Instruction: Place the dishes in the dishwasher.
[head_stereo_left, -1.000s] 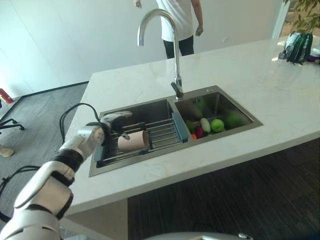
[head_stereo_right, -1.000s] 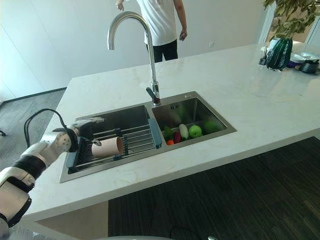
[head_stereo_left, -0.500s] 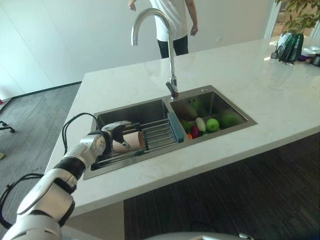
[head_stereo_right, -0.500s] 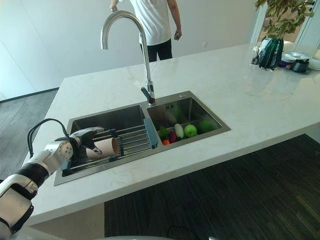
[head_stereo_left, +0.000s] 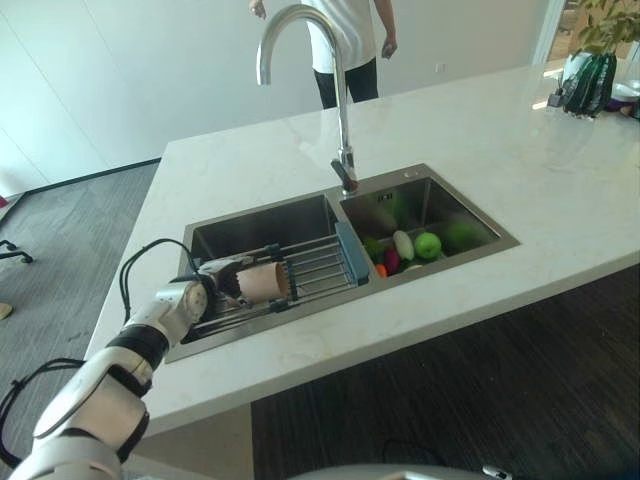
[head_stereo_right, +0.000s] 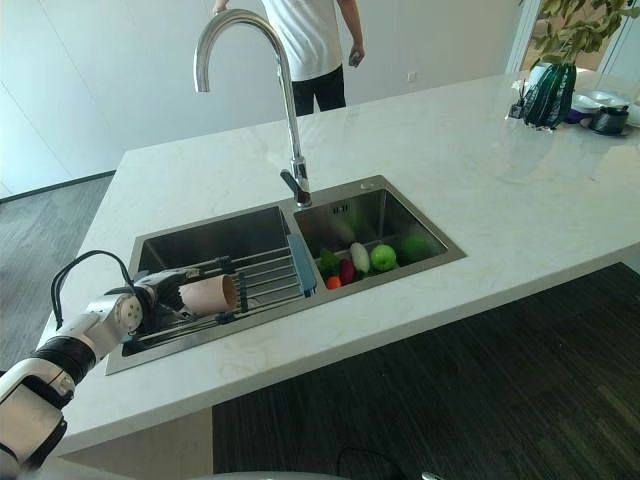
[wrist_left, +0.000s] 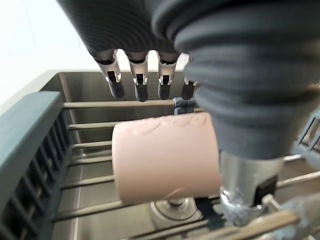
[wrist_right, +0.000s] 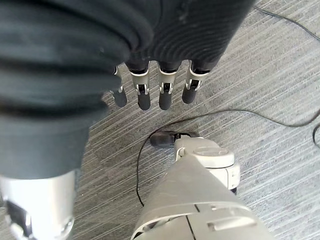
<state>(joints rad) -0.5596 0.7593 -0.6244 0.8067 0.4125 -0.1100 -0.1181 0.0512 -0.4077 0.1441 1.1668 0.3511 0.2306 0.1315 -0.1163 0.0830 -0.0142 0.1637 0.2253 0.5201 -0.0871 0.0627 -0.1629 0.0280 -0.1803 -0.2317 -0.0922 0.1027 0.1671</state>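
A pink cup (head_stereo_left: 266, 282) (wrist_left: 165, 157) lies on its side on a wire rack (head_stereo_left: 318, 264) across the left basin of the steel sink (head_stereo_left: 258, 222). My left hand (head_stereo_left: 207, 287) reaches in from the counter's left edge to the cup's end. In the left wrist view its fingers (wrist_left: 141, 84) stretch straight over the cup, and the thumb (wrist_left: 241, 196) sits beside it, so the cup lies between them. The hand is open. My right hand (wrist_right: 144, 93) hangs over the grey floor with relaxed fingers and holds nothing.
The right basin holds a green apple (head_stereo_left: 428, 245) and other fruit and vegetables. A tall curved faucet (head_stereo_left: 341, 110) rises between the basins. A person (head_stereo_left: 350, 45) stands behind the white counter (head_stereo_left: 500, 140). A plant in a dark pot (head_stereo_left: 588, 82) is at the far right.
My left hand has come down from above the rack and closed in on the cup's end. The camera has shifted a little; the cup stays on the rack.
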